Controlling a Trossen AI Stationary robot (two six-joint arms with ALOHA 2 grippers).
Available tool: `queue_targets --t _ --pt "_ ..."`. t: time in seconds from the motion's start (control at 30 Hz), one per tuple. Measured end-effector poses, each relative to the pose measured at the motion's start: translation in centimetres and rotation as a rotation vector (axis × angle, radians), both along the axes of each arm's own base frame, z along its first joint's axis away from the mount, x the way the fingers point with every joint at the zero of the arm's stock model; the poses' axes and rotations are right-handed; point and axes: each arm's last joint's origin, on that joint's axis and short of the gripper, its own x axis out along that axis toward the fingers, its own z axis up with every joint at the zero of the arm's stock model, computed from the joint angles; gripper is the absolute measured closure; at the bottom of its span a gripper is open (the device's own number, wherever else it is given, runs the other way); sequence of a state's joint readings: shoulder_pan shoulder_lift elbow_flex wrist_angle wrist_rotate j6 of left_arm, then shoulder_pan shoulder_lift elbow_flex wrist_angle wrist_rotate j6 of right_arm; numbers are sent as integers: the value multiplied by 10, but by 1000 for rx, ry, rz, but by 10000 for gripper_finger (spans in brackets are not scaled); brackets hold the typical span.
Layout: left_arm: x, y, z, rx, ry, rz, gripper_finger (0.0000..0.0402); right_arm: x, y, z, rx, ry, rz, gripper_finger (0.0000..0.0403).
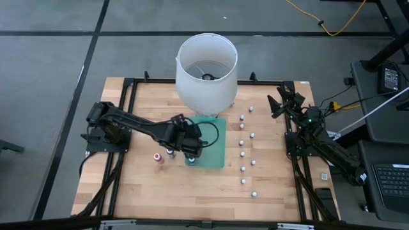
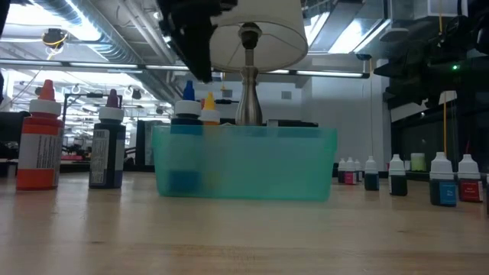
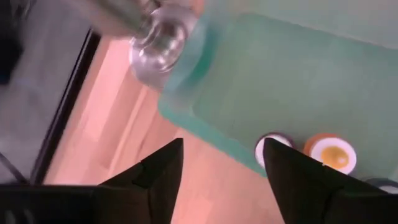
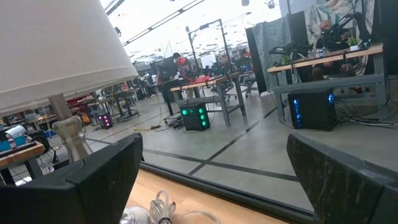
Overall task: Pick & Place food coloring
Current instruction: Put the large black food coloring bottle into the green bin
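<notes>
Two dark arms worked at the wooden table [image 1: 192, 185]. Farthest left in the low view stood a red-capped bottle [image 2: 38, 137] with an orange label, and beside it a purple-capped bottle [image 2: 107, 141] with a dark body, both upright on the wood outside the bin. From above they showed as two small caps, the red one [image 1: 157, 156] and its neighbour [image 1: 170, 152], just left of the green tray.

Next came the translucent green bin [image 2: 244, 164], sitting in front of the lamp [image 1: 206, 70] with its white shade. Inside the bin, near its left end, stood a blue-capped bottle [image 2: 186, 111] and a yellow-capped bottle [image 2: 208, 109], side by side and upright. The left wrist view showed the yellow cap [image 3: 333, 154] next to another white-rimmed cap [image 3: 273, 149], both inside the green rim.

The left gripper [image 1: 190, 148] hung over that left end of the bin, above the bottles. Its fingers [image 3: 158, 177] stood partly apart with nothing between them.

Further right, a row of small bottles [image 1: 243, 150] ran down the table in a line, well apart from the bin; the low view showed several of them [image 2: 443, 179] with white caps.

At the far right edge of the table the right gripper [image 1: 281, 102] waited, its jaws spread wide and empty, facing out to the room.
</notes>
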State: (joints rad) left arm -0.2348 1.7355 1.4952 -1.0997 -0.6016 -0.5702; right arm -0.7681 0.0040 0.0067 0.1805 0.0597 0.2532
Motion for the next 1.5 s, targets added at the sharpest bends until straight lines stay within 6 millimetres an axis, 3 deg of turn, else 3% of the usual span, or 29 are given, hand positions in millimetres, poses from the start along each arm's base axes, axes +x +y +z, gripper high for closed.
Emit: queue_targets --t 0.33,0.7,1.27,1.5 --pt "-39 2 21 -172 -28 336 120 0 0 0 0 0 0 4" --pt "-57 -21 23 -240 -5 434 120 0 0 0 0 0 0 4" --pt "-62 -35 -21 -287 10 460 119 0 0 0 0 0 0 4" --pt "-54 -41 -42 -273 71 448 119 0 0 0 0 0 0 4"
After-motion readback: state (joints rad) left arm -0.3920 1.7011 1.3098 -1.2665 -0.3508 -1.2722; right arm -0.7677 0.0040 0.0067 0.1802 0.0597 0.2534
